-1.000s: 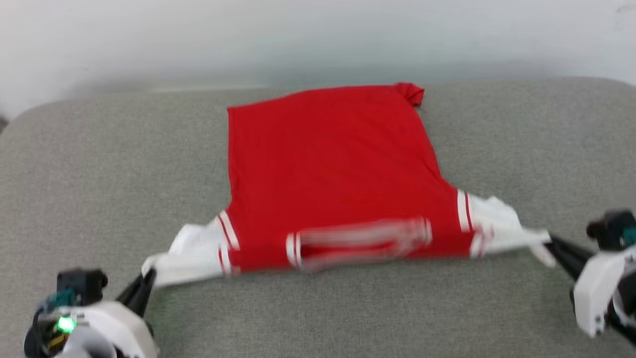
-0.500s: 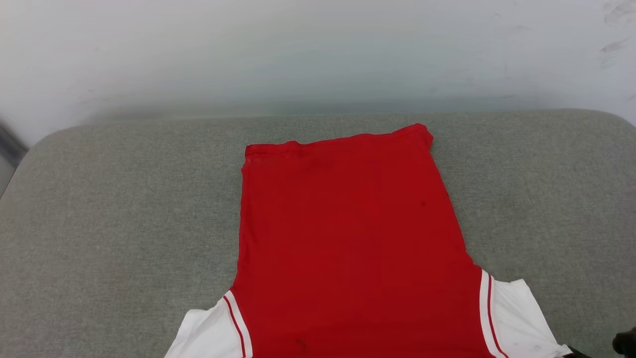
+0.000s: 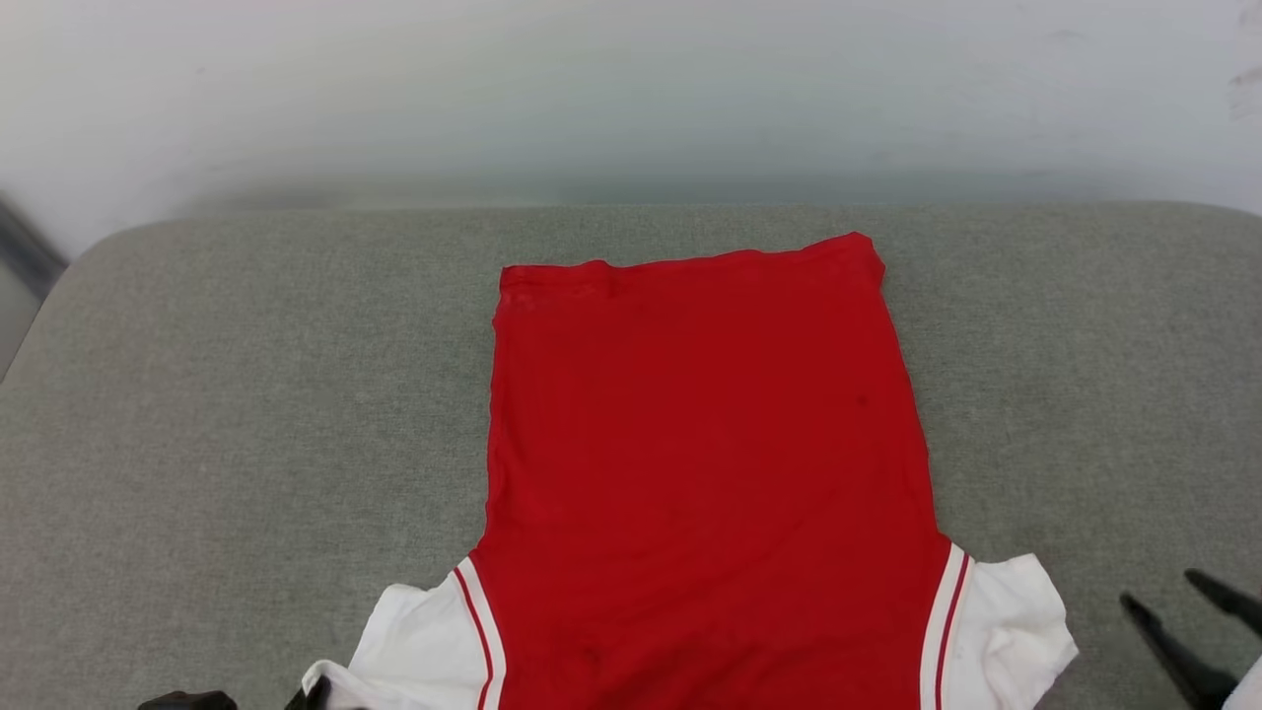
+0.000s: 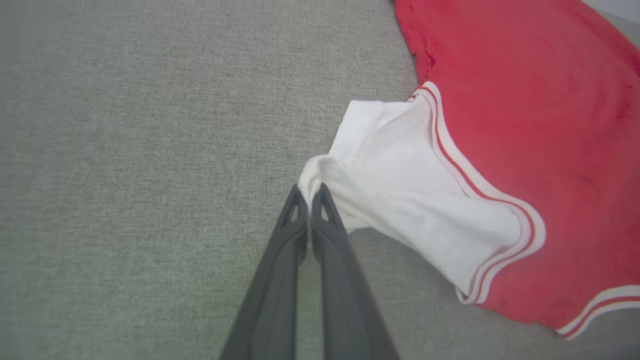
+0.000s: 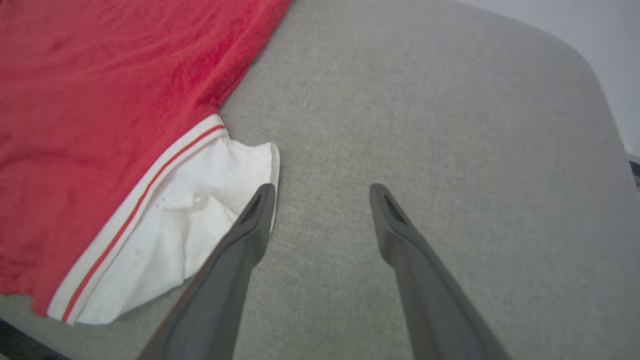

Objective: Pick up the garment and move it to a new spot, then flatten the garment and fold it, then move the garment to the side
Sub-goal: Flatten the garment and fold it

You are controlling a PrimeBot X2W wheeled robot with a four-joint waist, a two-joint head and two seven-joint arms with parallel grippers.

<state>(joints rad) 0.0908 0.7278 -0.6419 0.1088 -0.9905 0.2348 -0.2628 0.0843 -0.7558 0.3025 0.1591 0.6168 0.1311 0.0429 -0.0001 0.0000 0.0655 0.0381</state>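
Observation:
The garment (image 3: 705, 463) is a red jersey with white sleeves, spread flat on the grey cushion with its hem toward the wall and its plain side up. My left gripper (image 4: 309, 192) is shut on the tip of the white left sleeve (image 4: 400, 190), pinching a fold of it. In the head view the left gripper (image 3: 317, 693) barely shows at the bottom edge. My right gripper (image 5: 322, 195) stands open just right of the other white sleeve (image 5: 200, 225), with only bare cushion between its fingers. It appears as the right gripper (image 3: 1168, 597) at the lower right of the head view.
The grey upholstered cushion (image 3: 246, 394) stretches wide on both sides of the jersey, with rounded far corners. A pale wall (image 3: 631, 89) rises behind it. The cushion's right edge (image 5: 595, 100) curves away near my right arm.
My right gripper has opened and let go of the right sleeve, which now lies on the cushion. The head camera has tilted, so the jersey sits lower in view. The left gripper keeps its hold.

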